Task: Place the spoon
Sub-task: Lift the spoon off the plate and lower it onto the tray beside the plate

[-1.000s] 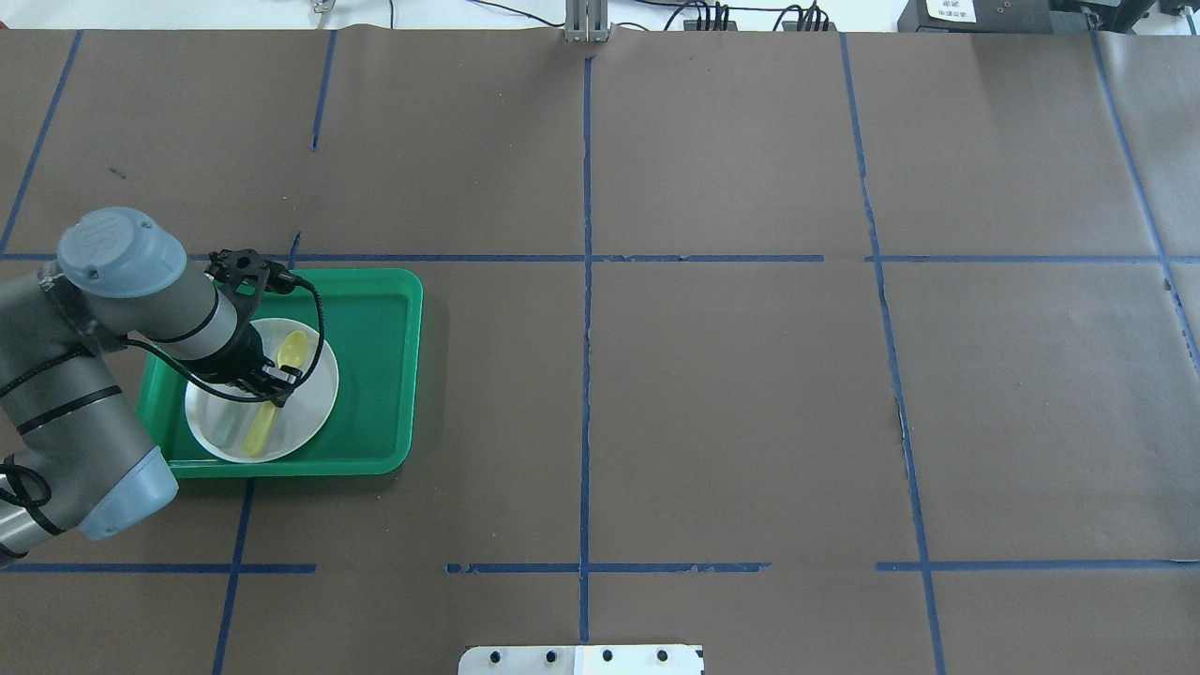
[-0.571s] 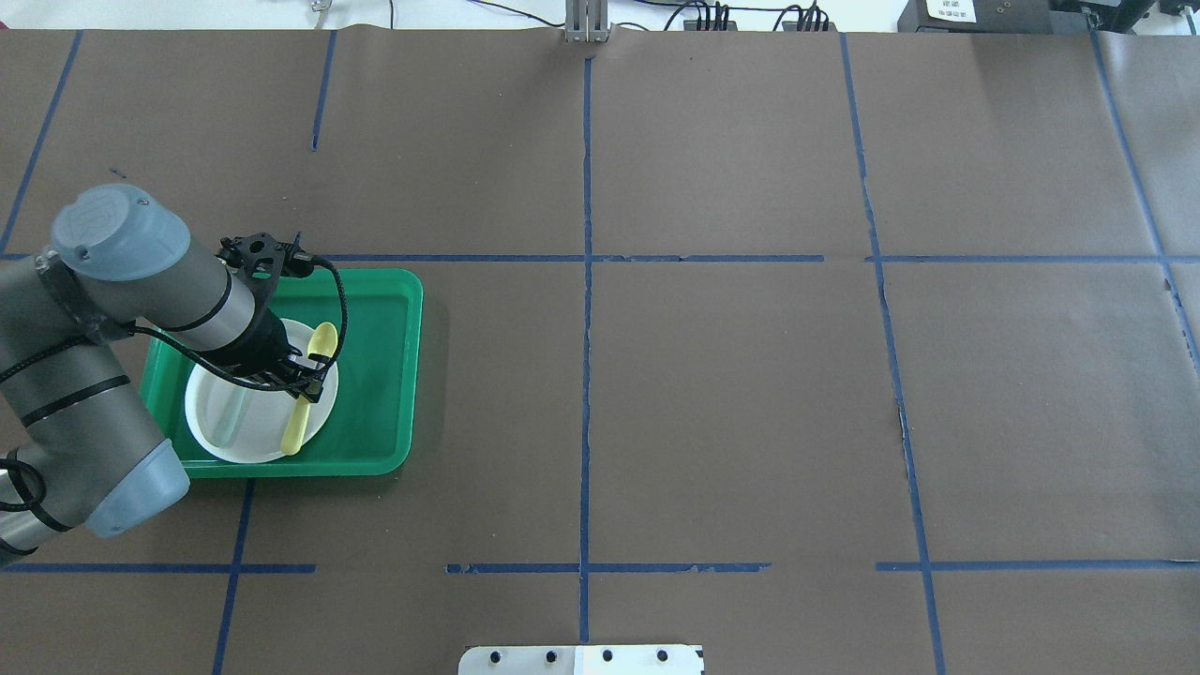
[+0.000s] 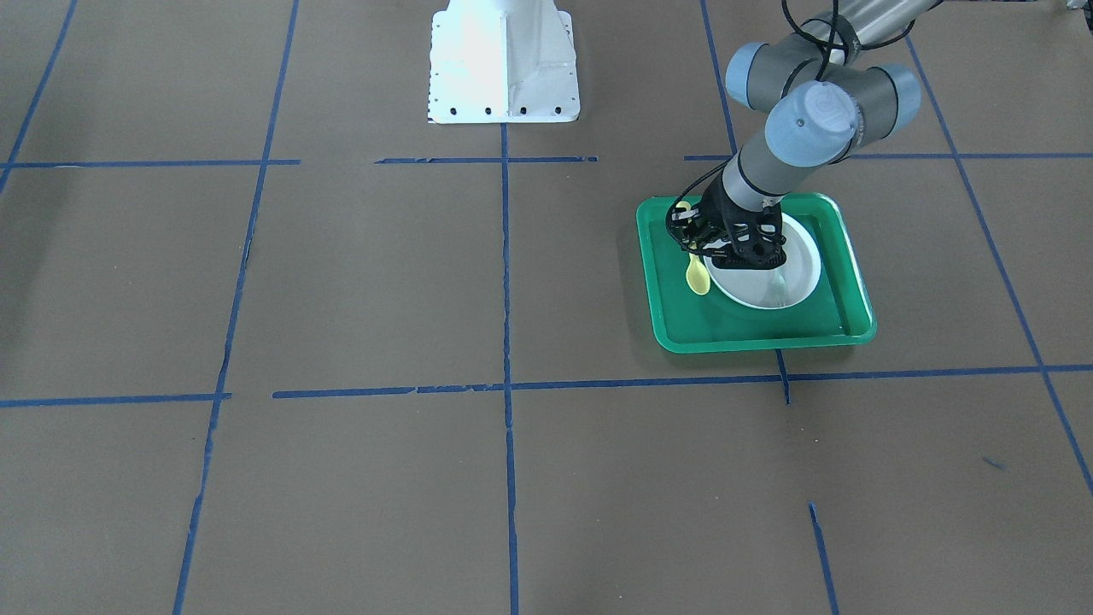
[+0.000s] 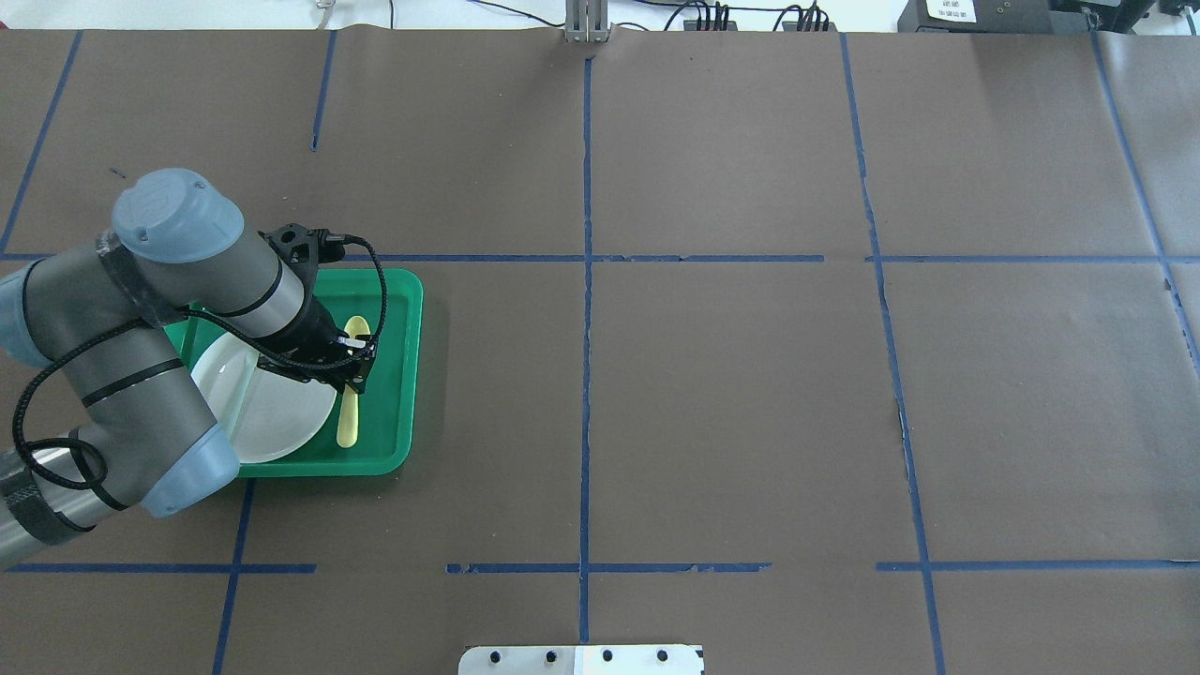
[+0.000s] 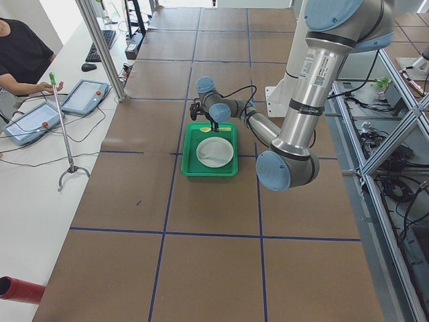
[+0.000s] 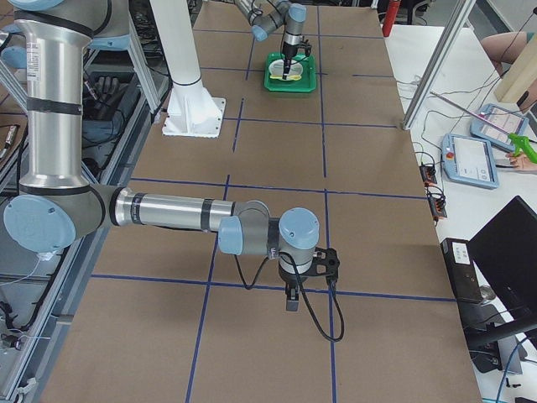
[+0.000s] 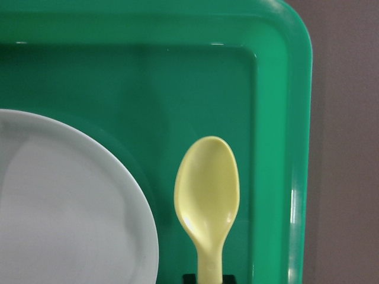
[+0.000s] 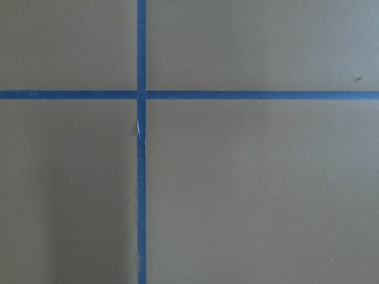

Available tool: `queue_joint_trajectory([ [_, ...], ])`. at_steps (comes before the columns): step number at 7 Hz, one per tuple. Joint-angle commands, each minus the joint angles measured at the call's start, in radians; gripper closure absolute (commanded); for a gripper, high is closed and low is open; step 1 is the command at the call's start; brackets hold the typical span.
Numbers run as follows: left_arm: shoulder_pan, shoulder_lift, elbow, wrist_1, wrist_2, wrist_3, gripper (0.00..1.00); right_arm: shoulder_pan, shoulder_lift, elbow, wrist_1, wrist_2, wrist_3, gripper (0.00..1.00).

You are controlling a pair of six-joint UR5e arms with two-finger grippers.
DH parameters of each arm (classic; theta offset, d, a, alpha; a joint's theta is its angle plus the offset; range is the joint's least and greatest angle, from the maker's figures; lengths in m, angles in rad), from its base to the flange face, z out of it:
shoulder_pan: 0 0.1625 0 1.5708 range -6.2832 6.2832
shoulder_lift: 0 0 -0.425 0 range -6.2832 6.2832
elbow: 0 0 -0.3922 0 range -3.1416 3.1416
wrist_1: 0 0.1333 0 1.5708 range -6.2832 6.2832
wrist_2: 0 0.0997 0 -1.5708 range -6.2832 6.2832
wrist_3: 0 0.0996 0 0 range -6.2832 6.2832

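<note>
Two fingers (image 7: 190,278) tight on its handle, holds the yellow spoon (image 4: 348,422) in the left gripper (image 4: 354,368) over the floor of the green tray (image 4: 392,375), just beside the rim of the white plate (image 4: 281,422), bowl pointing away from the robot. Hangs the right gripper (image 6: 290,300) low over the brown table paper (image 6: 377,252), well apart; cannot tell how its fingers stand.

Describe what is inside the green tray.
A white plate and, beside it, the yellow spoon gripped by the left gripper. The left arm hides part of the plate.
</note>
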Motion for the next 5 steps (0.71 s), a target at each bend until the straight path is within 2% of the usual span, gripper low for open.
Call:
queue_joint_trajectory([
  [1, 0.005, -0.028, 0.039, -0.001, 0.0, -0.026, 1.0, 0.0, -0.001, -0.001, 0.0, 0.001, 0.0, 0.0],
  [3, 0.007, -0.028, 0.066, -0.037, 0.003, -0.023, 1.0, 0.0, -0.001, 0.001, 0.0, 0.001, 0.0, 0.0],
  [4, 0.007, -0.029, 0.127, -0.139, 0.005, -0.03, 0.84, 0.0, 0.001, 0.001, 0.0, 0.001, 0.0, 0.0],
  [5, 0.005, -0.028, 0.128, -0.172, 0.005, -0.03, 0.56, 0.0, 0.001, -0.001, 0.0, 0.001, 0.0, 0.0],
])
